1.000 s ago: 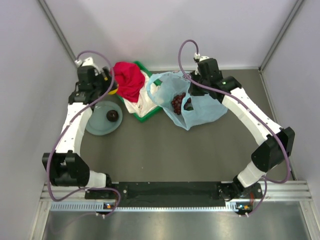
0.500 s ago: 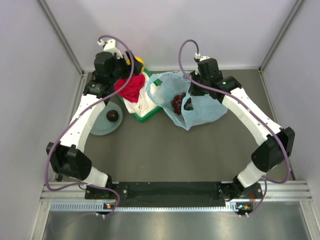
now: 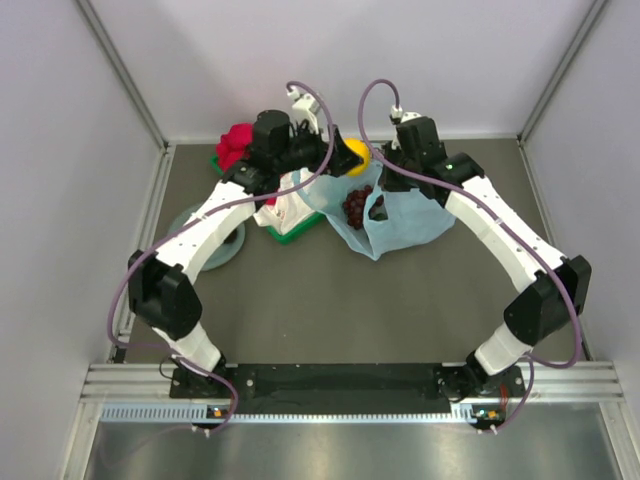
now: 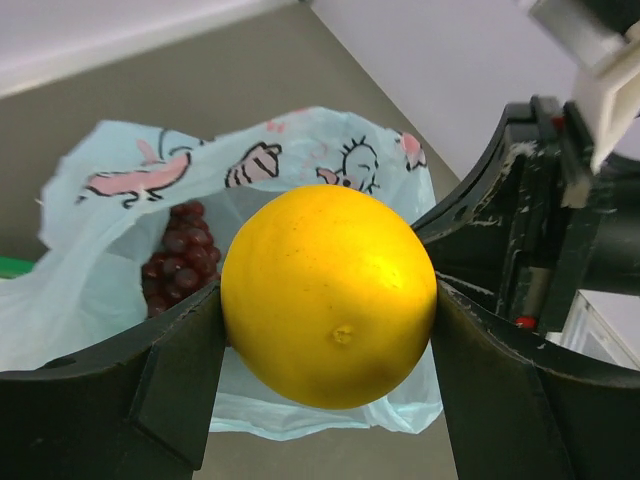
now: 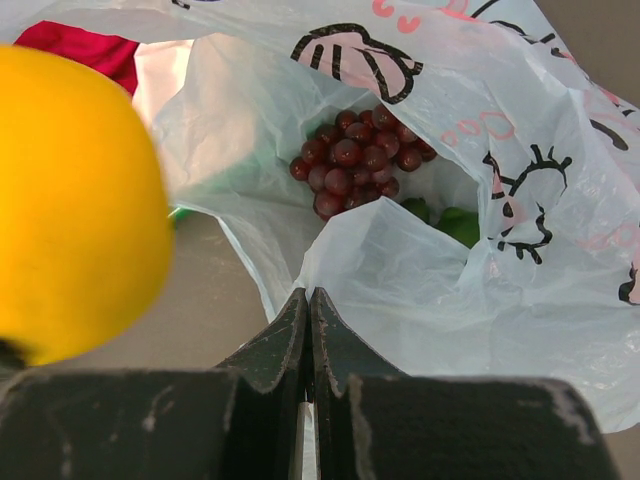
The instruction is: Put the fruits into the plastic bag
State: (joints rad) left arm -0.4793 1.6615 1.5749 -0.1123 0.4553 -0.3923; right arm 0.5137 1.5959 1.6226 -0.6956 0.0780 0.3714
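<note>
The left gripper (image 4: 330, 345), fingers spread wide, clamps the yellow citrus (image 4: 328, 290). The open mouth of the plastic bag (image 4: 105, 290) lies just beyond and below them. The right gripper (image 5: 308, 325), fully closed, seems to pinch its rim.

A dark grey-brown worktop (image 3: 330, 300) carries a green tray (image 3: 288, 236) near its far edge, set cornerwise. A red cloth (image 3: 235, 143) is bunched at the tray's far left end, and a white cloth (image 3: 290, 208) lies crumpled in its near part. Just left of the tray sits a round grey-green plate (image 3: 222, 254), only partly in view. Pale walls (image 3: 60, 150) enclose three sides, and a metal rail (image 3: 350, 410) runs along the near edge
</note>
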